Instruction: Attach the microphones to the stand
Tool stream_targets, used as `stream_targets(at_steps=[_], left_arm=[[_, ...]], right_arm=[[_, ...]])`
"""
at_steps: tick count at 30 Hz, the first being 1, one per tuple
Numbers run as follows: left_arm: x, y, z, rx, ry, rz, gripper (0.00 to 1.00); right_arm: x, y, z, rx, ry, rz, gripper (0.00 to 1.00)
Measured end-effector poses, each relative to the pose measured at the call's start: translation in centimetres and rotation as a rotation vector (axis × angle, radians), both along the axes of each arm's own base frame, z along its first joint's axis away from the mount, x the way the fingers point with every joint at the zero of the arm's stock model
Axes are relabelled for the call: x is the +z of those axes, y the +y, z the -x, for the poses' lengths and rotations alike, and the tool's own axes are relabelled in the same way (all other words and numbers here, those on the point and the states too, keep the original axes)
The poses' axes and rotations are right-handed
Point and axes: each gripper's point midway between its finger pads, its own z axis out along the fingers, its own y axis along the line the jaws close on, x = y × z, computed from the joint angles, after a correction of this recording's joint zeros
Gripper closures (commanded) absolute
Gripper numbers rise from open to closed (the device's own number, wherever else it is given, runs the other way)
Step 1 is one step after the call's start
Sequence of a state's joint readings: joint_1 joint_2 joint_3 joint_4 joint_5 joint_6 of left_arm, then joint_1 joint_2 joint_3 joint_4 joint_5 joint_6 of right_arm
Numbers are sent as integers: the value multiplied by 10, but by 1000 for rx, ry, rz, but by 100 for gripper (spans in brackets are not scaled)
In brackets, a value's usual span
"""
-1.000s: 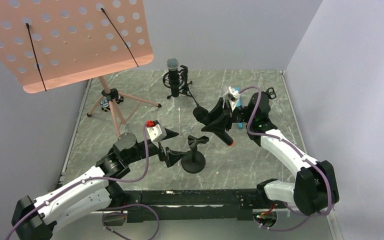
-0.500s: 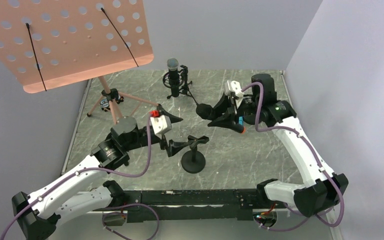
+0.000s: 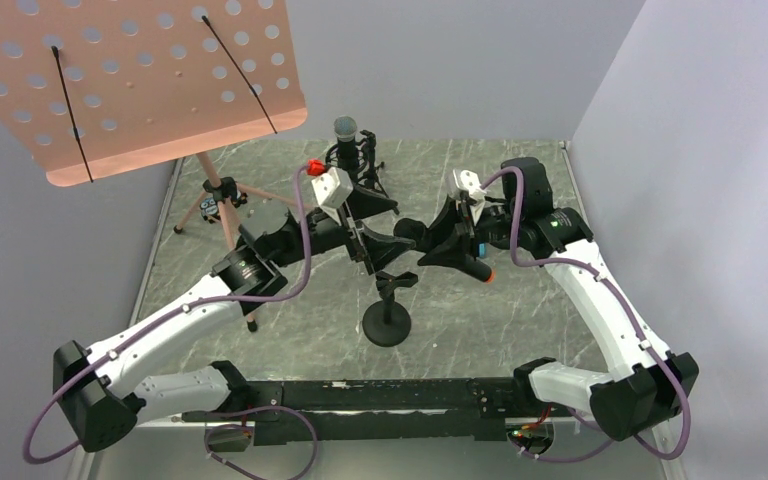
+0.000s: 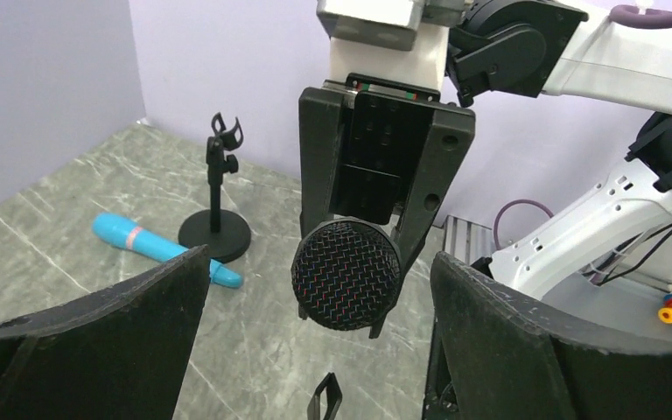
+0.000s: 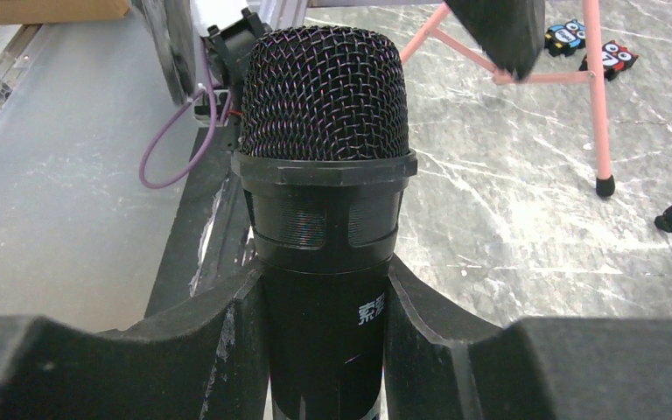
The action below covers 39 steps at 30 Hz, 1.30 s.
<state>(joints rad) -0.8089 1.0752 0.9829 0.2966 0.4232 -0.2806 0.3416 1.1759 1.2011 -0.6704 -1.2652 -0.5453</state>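
My right gripper is shut on the body of the all-black microphone, held roughly level above the table with its orange end pointing right. Its mesh head faces my left gripper, which is open, its fingers apart on either side of the head without touching it. Below them stands a small black stand with an empty clip. The silver-headed microphone sits upright in a stand at the back. The blue microphone lies on the table.
A pink music stand on tripod legs fills the back left. A second small stand with an empty clip stands beside the blue microphone, behind my right arm. Grey walls close in at the back and right.
My left gripper has risen from beside the middle stand's clip and swung back and right to the black microphone's head. My right arm shifted the microphone slightly nearer.
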Motion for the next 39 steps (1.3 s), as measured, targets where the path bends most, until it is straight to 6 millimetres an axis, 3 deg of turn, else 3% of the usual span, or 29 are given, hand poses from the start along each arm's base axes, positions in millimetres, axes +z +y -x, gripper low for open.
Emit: stream_targets(at_steps=[5,8,10,15,18,30,34,35,39], left_arm=[[-12,-16,-3,-25,60,-18,6],[-13,-25,-2,-45,81,-24,26],[-12,-29,0,-55,89,-25,33],[-6,-32,0,-57,87,-35,67],[-4,-33,-1,-62,89,-55,78],[-5,-35,-2,-65,122,-122,93],[-4,-35,-2,-64,129,-133,91],[-4,-35,-2,-64,129,-133,84],[-2,-35,-2,-63,126,-128,17]], right_arm=[[3,1,-2,-3,-1,-9,91],[4,2,-3,-5,-3,-13,90],[4,2,-3,-5,-4,-14,90],[3,2,-3,-6,-6,-12,90],[3,2,-4,-5,-11,-12,89],[1,4,-5,-7,22,-25,85],[1,5,-4,-6,31,-33,91],[2,5,-4,-5,31,-36,92],[3,6,-4,-4,42,-50,94]])
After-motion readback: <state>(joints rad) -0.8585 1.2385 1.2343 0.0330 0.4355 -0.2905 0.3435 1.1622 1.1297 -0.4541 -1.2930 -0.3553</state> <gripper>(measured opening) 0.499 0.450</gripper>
